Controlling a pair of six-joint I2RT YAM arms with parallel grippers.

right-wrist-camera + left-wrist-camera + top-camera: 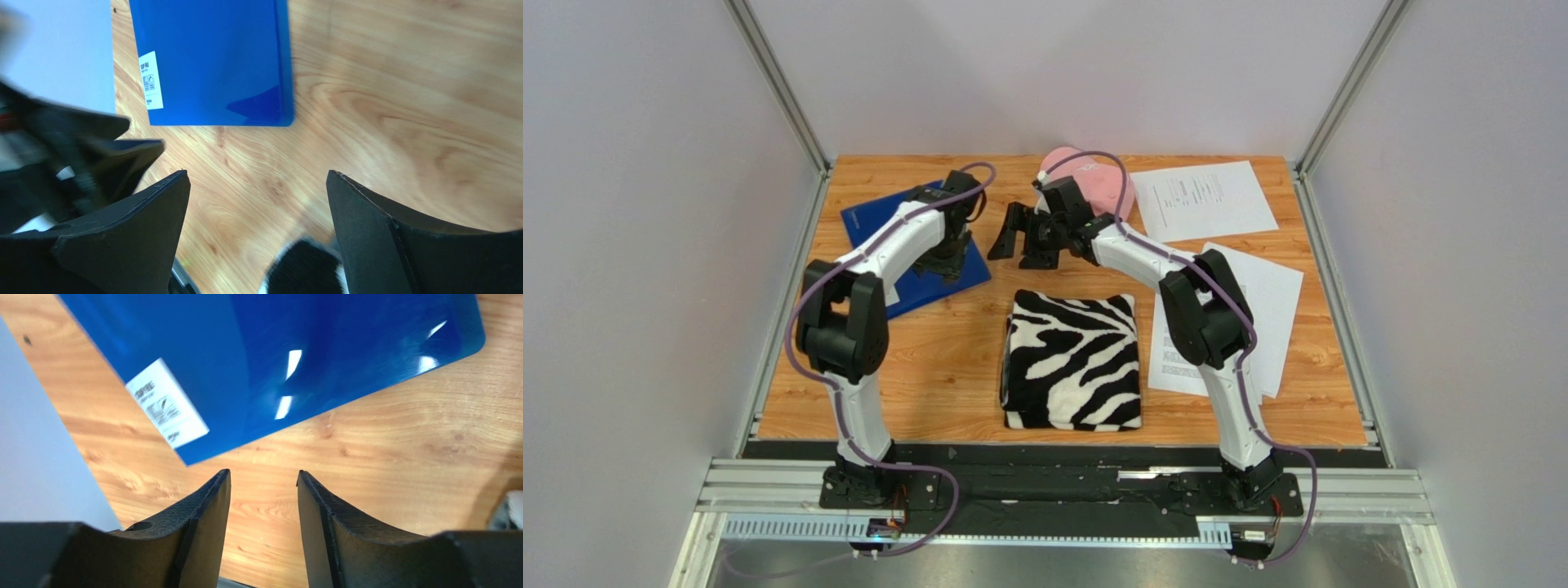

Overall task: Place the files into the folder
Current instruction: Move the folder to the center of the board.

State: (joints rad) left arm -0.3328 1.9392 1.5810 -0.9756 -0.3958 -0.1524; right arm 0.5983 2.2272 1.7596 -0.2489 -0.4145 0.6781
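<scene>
Left gripper [263, 473] fingers part-spread, empty — blue folder [276, 355] edge at 12 o'clock. Suggest sliding one finger under cover edge, then pinch; right gripper [258, 174] spread wide, empty.

bg: pale grey walls [646, 184] | wood-grain tbl [940, 355] | alu frame posts [777, 80] at rear corners | light even

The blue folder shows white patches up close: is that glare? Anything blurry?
Left wrist view: yes, glare spots on the glossy folder. Right wrist view: no bright spots, only a dark reflection near its corner; the left arm at the edge is blurred. Top view: evenly lit.
</scene>
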